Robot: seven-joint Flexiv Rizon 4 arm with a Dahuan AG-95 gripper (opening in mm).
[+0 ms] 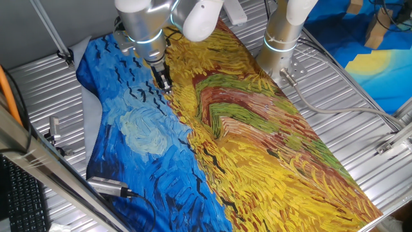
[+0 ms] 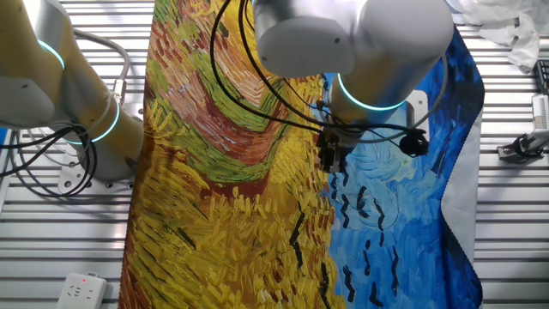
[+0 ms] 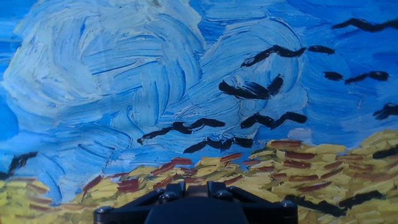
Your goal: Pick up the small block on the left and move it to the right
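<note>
Painted cloth (image 1: 257, 135), blue with swirls on one half and yellow wheat strokes on the other, covers most of the ribbed metal table (image 1: 347, 122). The hand (image 1: 165, 82) hangs low over the cloth near the seam where blue meets yellow, toward the far edge of the table in one fixed view; in the other fixed view the hand (image 2: 330, 157) sits just below the arm's glowing ring, fingers pointing down at the same seam. Its fingers look close together, but they are dark and small in both fixed views, so I cannot tell whether they are pressed shut or slightly parted, nor whether anything sits between them. The hand view shows only the black base of the hand (image 3: 198, 205) at the bottom edge, with the cloth's black bird marks beyond it. The block does not show in any view; where it lies cannot be told.
</note>
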